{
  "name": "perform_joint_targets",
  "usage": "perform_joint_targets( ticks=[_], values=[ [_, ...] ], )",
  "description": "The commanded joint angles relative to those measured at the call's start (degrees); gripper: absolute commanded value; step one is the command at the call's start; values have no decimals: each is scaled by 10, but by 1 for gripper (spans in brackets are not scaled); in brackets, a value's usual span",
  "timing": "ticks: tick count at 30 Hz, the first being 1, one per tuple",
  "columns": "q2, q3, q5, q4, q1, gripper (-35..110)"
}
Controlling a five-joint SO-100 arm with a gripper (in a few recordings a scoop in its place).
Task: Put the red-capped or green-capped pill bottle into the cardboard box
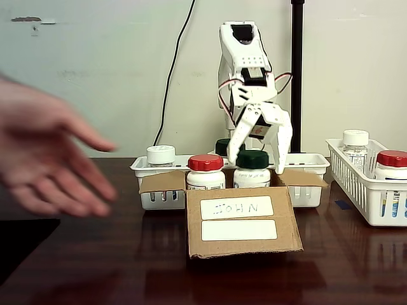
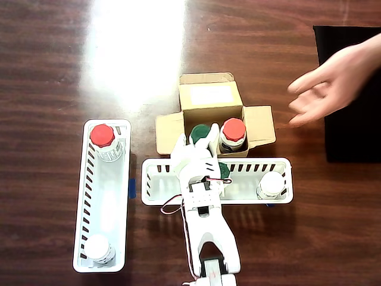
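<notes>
The cardboard box (image 1: pixel 245 225) stands mid-table with its flaps open and two white labels on its front. Inside it stand a red-capped pill bottle (image 1: pixel 205 171) and a green-capped pill bottle (image 1: pixel 252 168), side by side. My white gripper (image 1: pixel 257 155) hangs open just over the green-capped bottle, one finger on each side of its cap and neither touching it. From overhead, the box (image 2: pixel 208 95) holds the green-capped bottle (image 2: pixel 199 132) and the red-capped bottle (image 2: pixel 233 132), and the gripper (image 2: pixel 195 140) partly covers the green cap.
Behind the box is a white slotted basket (image 2: pixel 161 182) with another green-capped bottle (image 2: pixel 224 171) and a white-capped one (image 2: pixel 271 183). A second basket (image 2: pixel 80 202) holds a red-capped bottle (image 2: pixel 102 136) and a white-capped bottle (image 2: pixel 98 247). A person's hand (image 2: pixel 330 80) hovers over a black mat (image 2: pixel 354 131).
</notes>
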Motion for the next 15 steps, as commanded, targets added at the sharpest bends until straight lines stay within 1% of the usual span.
perform_joint_targets(
  ticks=[1,4,6,9,13,14,15],
  values=[
    [137,-51,-12,132,-20,71],
    [178,-132,-33,275,-35,64],
    [200,-189,-43,370,-48,55],
    [252,-227,-48,468,-75,33],
    [341,-196,-51,541,-111,-2],
    [363,-184,-52,559,-120,-7],
    [384,-175,-52,579,-122,-7]
  ],
)
